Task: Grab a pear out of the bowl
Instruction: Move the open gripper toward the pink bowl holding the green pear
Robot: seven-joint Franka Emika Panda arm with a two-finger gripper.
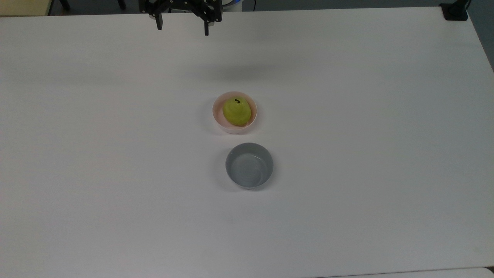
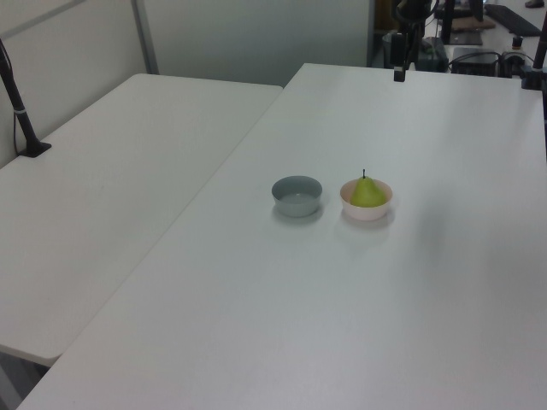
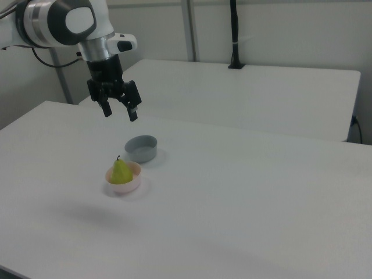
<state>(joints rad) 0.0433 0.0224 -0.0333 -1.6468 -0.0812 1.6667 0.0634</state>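
Pear: small glossy yellow-green pear [image 1: 236, 111] with short dark stem, sitting upright inside the small round pale pink bowl [image 1: 216, 116]; stem pointing up in the left view [image 2: 368, 192] and right view [image 3: 121, 172].
Bowl: pale pink, near the middle of the wide white table [image 1: 115, 154]; pear filling most of its inside [image 2: 381, 208] [image 3: 135, 183].
Grey bowl: small round grey bowl [image 1: 249, 165], nothing inside, just beside the pink bowl but not touching; below it in the top view, on the left view's left [image 2: 297, 196], behind and to the right view's right [image 3: 142, 149].
Gripper: black two-finger gripper [image 1: 181, 26] on a white and grey robot arm [image 3: 64, 22], fingers spread wide apart, nothing between them; raised in the air above the table, well apart from both bowls, at the upper edge of the top view; in the right view [image 3: 120, 110] up and to the left of the grey bowl, pointing downward.
Second table: another white table [image 2: 102, 213] alongside, on the left view's left, behind in the right view [image 3: 261, 93].
Black post: thin black upright post [image 3: 235, 35] standing on the second table.
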